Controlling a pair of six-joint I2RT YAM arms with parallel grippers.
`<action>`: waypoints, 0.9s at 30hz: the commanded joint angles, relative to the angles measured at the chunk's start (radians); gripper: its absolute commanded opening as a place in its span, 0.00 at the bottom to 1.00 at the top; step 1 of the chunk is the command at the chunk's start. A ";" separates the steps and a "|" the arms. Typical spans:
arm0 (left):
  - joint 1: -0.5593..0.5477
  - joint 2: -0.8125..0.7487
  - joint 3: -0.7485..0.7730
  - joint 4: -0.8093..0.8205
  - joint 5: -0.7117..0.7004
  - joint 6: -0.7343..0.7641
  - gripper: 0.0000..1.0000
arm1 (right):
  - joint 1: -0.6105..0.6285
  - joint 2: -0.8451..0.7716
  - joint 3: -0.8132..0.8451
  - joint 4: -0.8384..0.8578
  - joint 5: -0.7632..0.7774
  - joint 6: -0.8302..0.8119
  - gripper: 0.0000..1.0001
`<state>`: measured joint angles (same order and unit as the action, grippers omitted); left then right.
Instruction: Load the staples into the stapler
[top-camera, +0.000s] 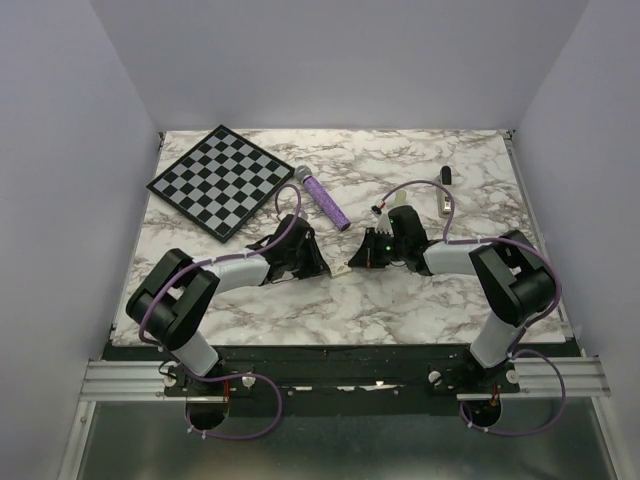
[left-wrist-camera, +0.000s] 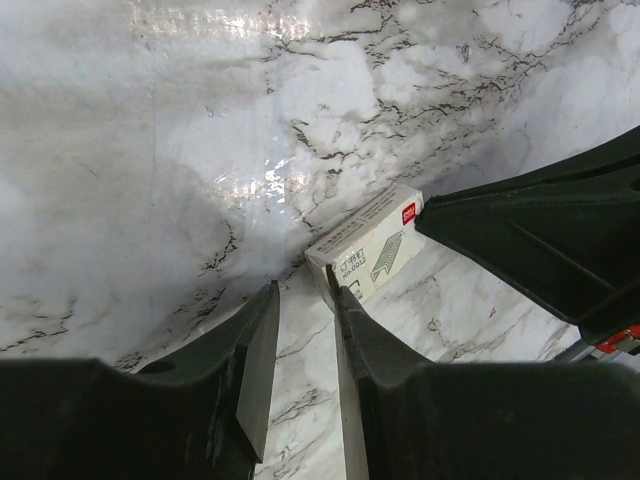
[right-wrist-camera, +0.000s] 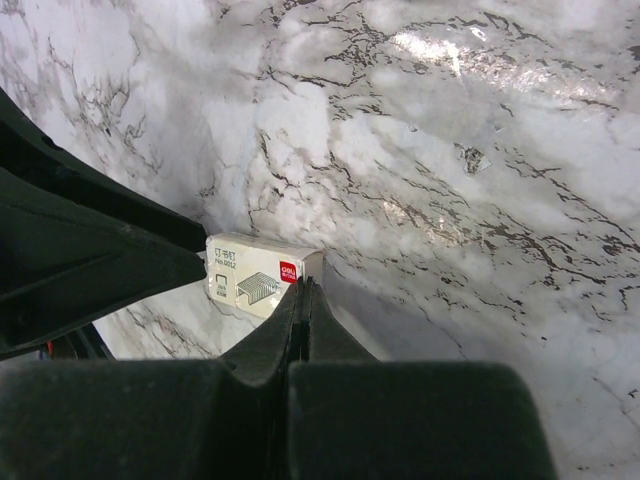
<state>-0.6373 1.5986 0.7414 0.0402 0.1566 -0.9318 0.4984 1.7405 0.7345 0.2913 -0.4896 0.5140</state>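
1. Currently nearest: left gripper, fingers apart and empty, tips at the cream staple box; right gripper, fingers pressed together, touches its other end.
2. Box print: red logo patch, staple drawing, lettering unreadable. Loose staples unseen, presumably inside.
3. Farther: purple cylinder untouched. Loading not begun.

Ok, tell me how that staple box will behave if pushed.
The box lies low and flat, so it likely slides rather than tips. The glossy table probably offers little grip, so it may skate or spin when nudged off-centre. It looks like thin card, so a hard squeeze might dent it.
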 joint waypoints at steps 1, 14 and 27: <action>-0.009 0.027 0.018 0.020 -0.014 -0.021 0.37 | 0.009 -0.018 -0.018 -0.001 0.039 0.003 0.01; -0.016 0.066 0.038 -0.022 -0.026 -0.025 0.36 | 0.023 -0.022 -0.024 0.005 0.039 0.015 0.01; -0.022 0.069 0.072 -0.112 -0.069 0.018 0.31 | 0.034 -0.016 -0.058 0.085 -0.056 0.067 0.22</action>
<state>-0.6495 1.6470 0.7990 -0.0288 0.1192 -0.9314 0.5129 1.7218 0.7002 0.3264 -0.4797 0.5537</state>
